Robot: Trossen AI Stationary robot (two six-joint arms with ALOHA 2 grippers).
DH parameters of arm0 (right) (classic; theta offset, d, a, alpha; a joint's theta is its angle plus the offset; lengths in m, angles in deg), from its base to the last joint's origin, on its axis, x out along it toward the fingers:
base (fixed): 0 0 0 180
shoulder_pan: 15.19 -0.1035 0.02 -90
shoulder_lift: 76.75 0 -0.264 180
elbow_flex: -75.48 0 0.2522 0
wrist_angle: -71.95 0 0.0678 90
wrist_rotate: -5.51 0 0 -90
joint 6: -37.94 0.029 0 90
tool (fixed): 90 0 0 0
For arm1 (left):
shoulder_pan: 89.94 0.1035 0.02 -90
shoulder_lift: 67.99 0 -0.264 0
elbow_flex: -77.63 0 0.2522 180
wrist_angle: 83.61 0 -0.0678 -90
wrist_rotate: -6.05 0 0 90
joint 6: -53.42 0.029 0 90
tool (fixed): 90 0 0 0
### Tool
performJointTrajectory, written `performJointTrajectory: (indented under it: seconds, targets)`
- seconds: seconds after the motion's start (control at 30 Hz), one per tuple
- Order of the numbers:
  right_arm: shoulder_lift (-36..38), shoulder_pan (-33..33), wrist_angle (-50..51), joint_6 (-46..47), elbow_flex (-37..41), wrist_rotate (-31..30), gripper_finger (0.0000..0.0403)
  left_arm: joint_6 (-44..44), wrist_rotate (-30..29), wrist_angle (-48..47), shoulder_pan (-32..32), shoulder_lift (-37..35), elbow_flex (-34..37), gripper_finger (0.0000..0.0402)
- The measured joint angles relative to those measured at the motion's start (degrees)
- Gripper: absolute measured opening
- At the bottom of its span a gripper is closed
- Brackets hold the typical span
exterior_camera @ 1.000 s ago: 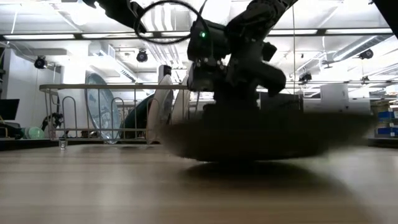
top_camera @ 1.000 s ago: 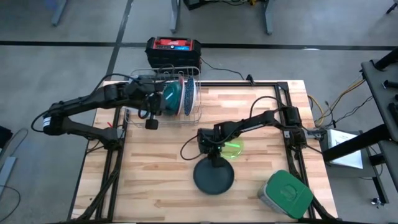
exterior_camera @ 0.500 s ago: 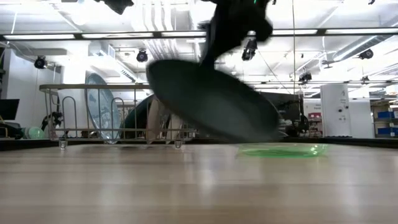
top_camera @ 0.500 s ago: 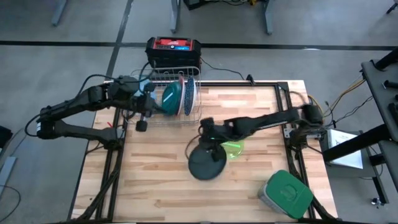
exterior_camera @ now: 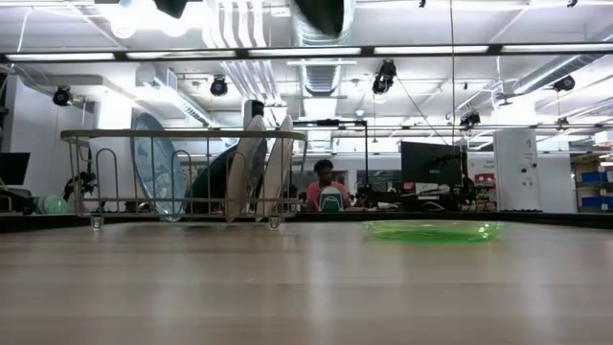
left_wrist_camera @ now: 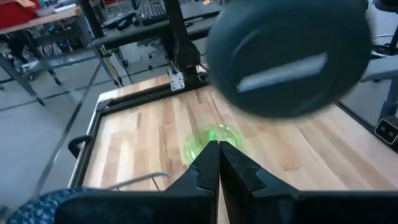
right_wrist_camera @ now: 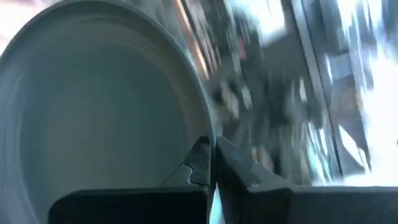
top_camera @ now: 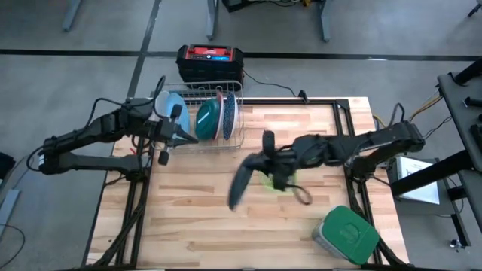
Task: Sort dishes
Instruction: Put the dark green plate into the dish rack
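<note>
High view: overhead, straight down, far enough for the whole bench (top_camera: 196, 218) plus floor around it. Low view: at bench-top level, facing level across to the room; wire rack (exterior_camera: 182, 172) at 10 o'clock, lime green plate (exterior_camera: 436, 230) near 3. Both also show in the high view. Left wrist view looks over the bench, lifted dark plate (left_wrist_camera: 286, 56) close at 1 o'clock. Right wrist view sits right against that plate's rim.
</note>
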Motion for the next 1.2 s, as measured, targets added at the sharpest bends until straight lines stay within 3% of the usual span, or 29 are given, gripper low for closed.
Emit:
performJointTrajectory:
  seconds: [0.37,0.47,0.53,0.6,0.67,0.83,0.9,1.03,1.2]
  targets:
    - [5.2,10.9,-6.7,-4.4,0.0,65.6,0.0,-0.4,0.0,9.5,0.0,-6.6,12.5,0.0]
    - [4.5,13.8,-10.1,-4.0,0.0,75.5,0.0,-0.8,0.0,11.1,0.0,-8.4,15.6,0.0]
    - [4.1,14.8,-10.6,-4.2,0.0,78.3,0.0,-0.9,0.0,11.2,0.0,-9.5,16.5,0.0]
    - [3.5,15.3,-11.7,-4.4,0.0,78.9,0.0,-0.7,-1.2,9.8,0.0,-10.7,16.0,0.0]
    - [2.4,15.4,-14.4,-4.3,0.0,74.1,0.0,-1.2,-4.6,9.9,0.0,-11.9,14.2,0.0]
    - [-1.8,15.6,-27.8,-5.7,0.0,36.7,0.0,-2.9,-11.1,7.9,0.0,-16.0,9.0,0.0]
    - [-4.4,17.1,-34.8,-8.3,-0.1,28.0,0.0,-2.7,-13.5,7.8,0.0,-17.7,6.4,0.0]
    - [-12.0,21.7,-48.0,-10.7,-2.3,27.3,0.0,-2.7,-15.2,7.7,0.0,-20.7,2.6,0.0]
    - [-22.9,27.3,-43.4,-13.3,-11.7,27.9,0.0,-1.7,-15.2,5.5,0.0,-24.7,1.2,0.0]
